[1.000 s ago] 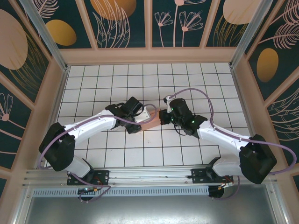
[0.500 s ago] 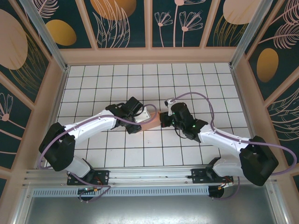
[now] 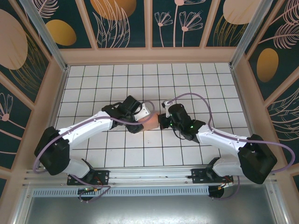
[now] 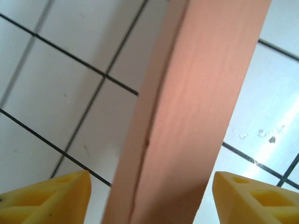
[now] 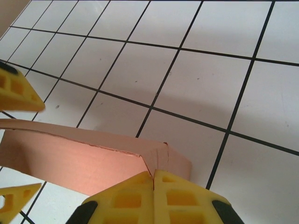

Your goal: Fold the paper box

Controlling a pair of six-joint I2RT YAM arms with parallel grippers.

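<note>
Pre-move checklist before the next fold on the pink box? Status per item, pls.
1. Hold: right gripper shut on one end of the salmon-pink cardboard paper box: ok.
2. Clearance: left gripper open, fingers straddling the box with a gap on each side: ok.
3. Position: box between both grippers over the white tiled table: ok.
4. Top flap lying flat: not ok, its edge bows in the right wrist view.
5. Far end closed: cannot tell.

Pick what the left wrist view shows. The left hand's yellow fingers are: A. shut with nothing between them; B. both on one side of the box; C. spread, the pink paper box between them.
C: the left hand is open, its fingers flanking the paper box with white tile showing in both gaps.
</note>
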